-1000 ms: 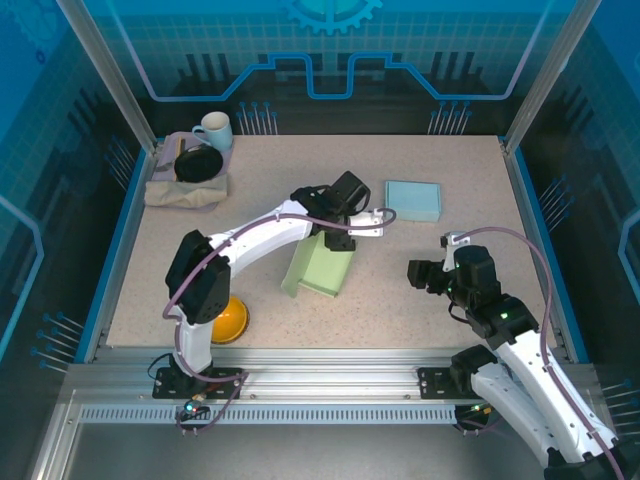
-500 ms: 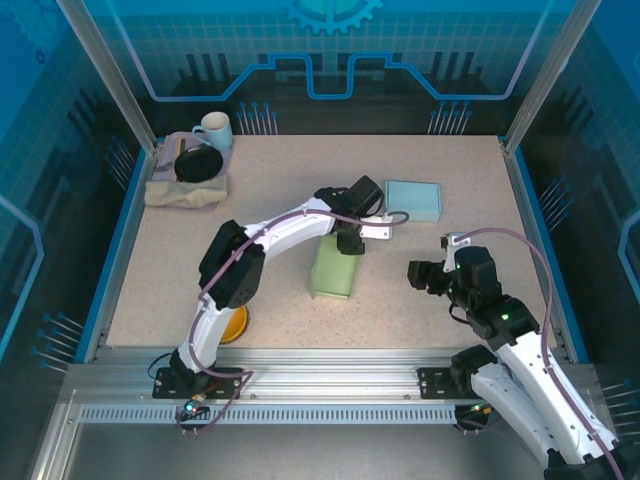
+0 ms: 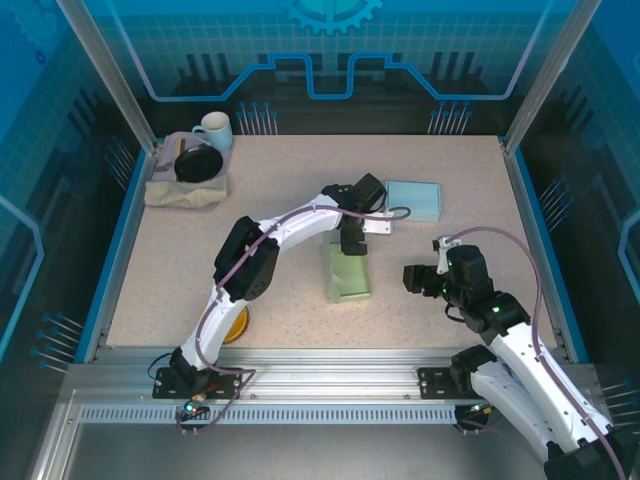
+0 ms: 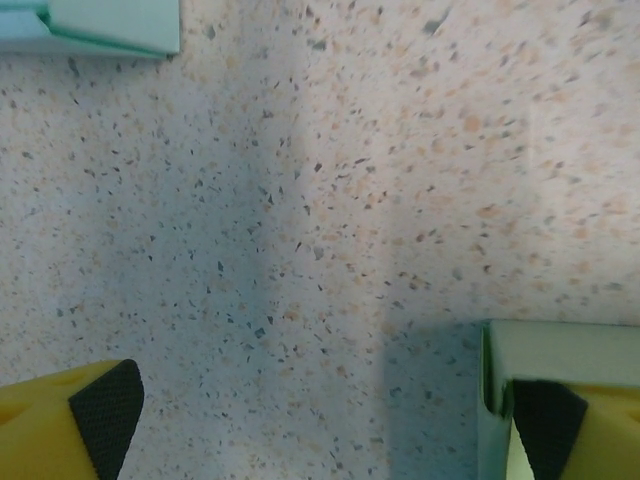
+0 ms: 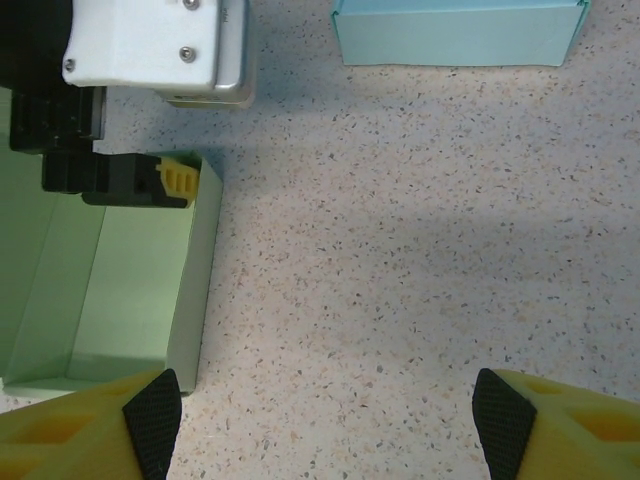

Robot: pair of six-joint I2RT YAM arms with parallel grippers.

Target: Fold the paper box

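The pale green paper box lies on the speckled table near the middle, its open side up, with its walls raised. In the right wrist view the paper box is at the left, and in the left wrist view one corner of the paper box is at the lower right. My left gripper hangs over the box's far end, open, with bare table between its fingers. One yellow finger sits at the box's far wall. My right gripper is open just right of the box, holding nothing.
A light blue closed box sits behind and to the right of the green one. At the back left are a mug and a black bowl on a folded cloth. A yellow bowl lies beside the left arm's base.
The left gripper opened wide and let go of the green box, which swung from tilted on its left to lying flat further right. The right gripper barely moved.
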